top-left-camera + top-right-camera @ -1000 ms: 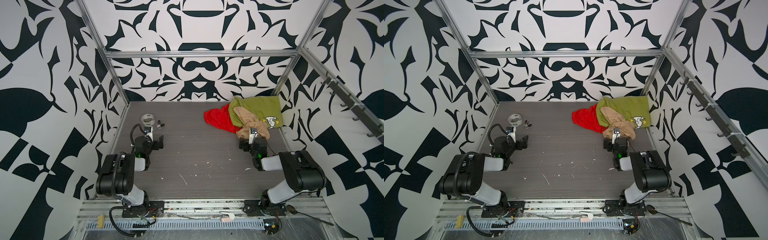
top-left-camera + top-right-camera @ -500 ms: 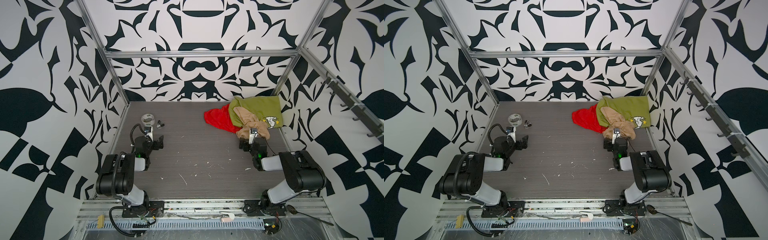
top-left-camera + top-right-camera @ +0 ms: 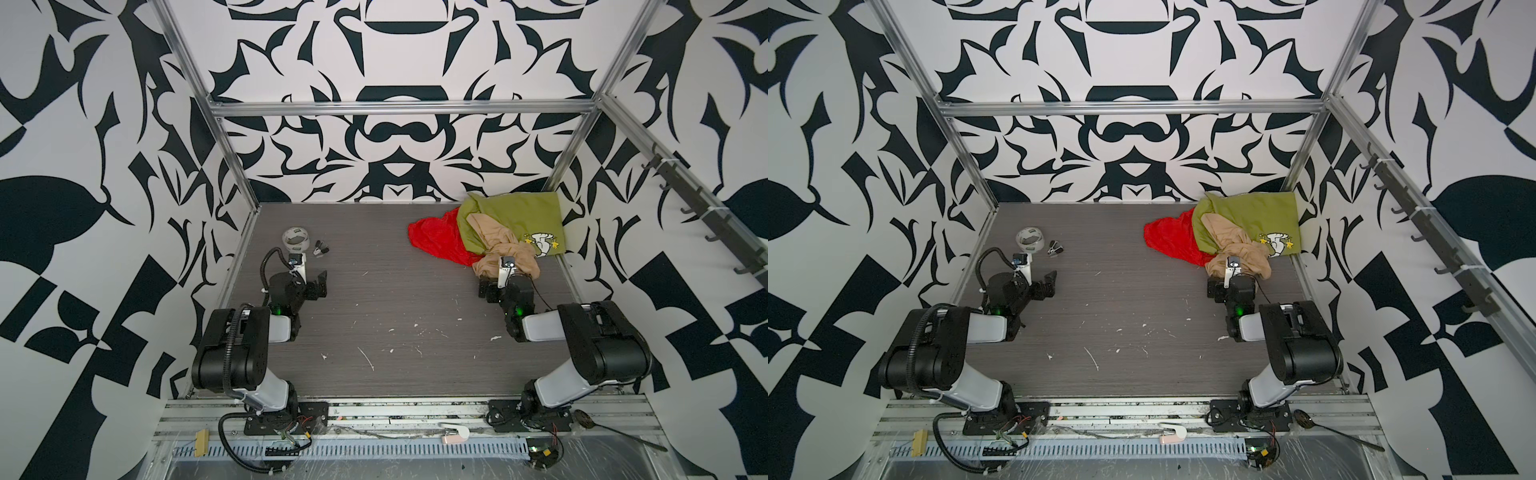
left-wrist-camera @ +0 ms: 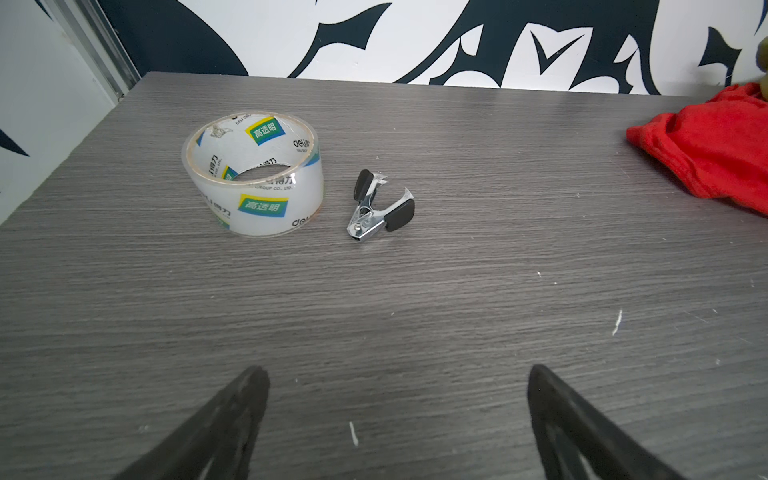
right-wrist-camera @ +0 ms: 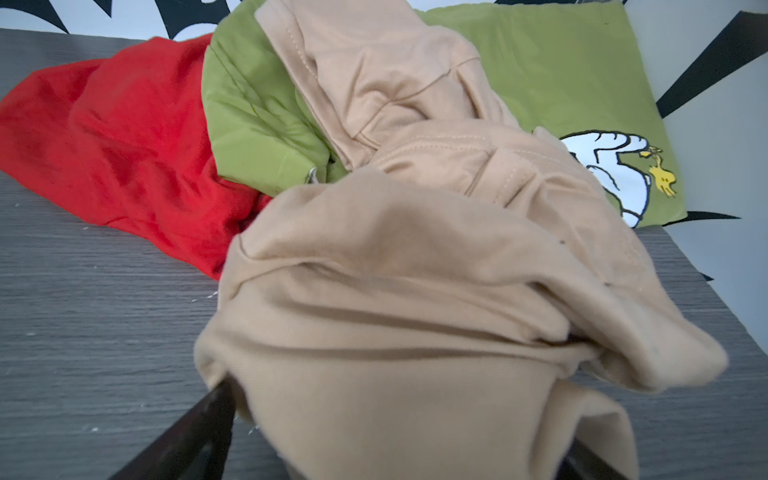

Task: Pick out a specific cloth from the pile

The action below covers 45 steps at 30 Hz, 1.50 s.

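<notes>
Right wrist view: the cloth (image 5: 124, 137), red, sits ungrabbed in the pile (image 5: 415, 270); left tool (image 4: 397, 370) and right tool (image 5: 399, 419) spread, pinching nothing.

Part of the red cloth (image 3: 436, 241) lies hidden beneath the olive-green cloth (image 3: 519, 212) and tan cloth (image 3: 490, 232).

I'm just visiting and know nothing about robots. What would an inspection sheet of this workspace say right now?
Surface: grey wood-grain table, white flecks.
Job's things: pile in far right corner; red cloth partly under olive-green cloth; tan cloth on top.
Clutter: tape roll, staple remover beside it.
Grippers: left gripper open, empty; right gripper open, tan cloth draped over it.
Cables: looped black hose; loose coloured wires.
Surroundings: patterned walls, metal frame, hook rail.
</notes>
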Available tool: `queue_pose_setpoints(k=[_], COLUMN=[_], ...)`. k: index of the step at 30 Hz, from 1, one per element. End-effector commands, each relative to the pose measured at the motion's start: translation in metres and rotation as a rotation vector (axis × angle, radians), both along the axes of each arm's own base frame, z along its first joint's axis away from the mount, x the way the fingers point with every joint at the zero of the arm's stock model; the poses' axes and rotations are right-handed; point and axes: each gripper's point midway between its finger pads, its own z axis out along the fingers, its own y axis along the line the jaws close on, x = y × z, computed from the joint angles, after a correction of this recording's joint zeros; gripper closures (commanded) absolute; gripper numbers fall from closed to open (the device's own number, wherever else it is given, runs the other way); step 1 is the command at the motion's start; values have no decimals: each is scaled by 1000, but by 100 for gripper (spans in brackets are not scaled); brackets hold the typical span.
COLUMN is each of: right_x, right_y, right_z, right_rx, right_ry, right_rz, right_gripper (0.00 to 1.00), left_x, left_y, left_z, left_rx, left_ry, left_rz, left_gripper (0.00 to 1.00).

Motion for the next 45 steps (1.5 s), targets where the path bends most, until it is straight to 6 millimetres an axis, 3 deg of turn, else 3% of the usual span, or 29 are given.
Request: queue_pose_setpoints(k=[1,30,35,40,45], right_x=[9,8,8,7,6], right_y=[0,0,-1,-4,-7], right_z=[19,20,22,44,93], right_rx=[2,1,3,5,36], right_ry=[-63,-67,-73,-71,-112], right_rz=[-7,-10,-18,-41,-69], right_gripper=[1,1,1,1,1], left_x=[5,-1,-6,0,6], left_y=[-1,-6,8,25,39], left_z=[6,11,24,45,78], left_rx=[6,-3,1,48,18], left_ry=[-22,-55,-85,-49,41], left_rz=[-12,-33,59,195,300], left_gripper=[1,1,1,0,1])
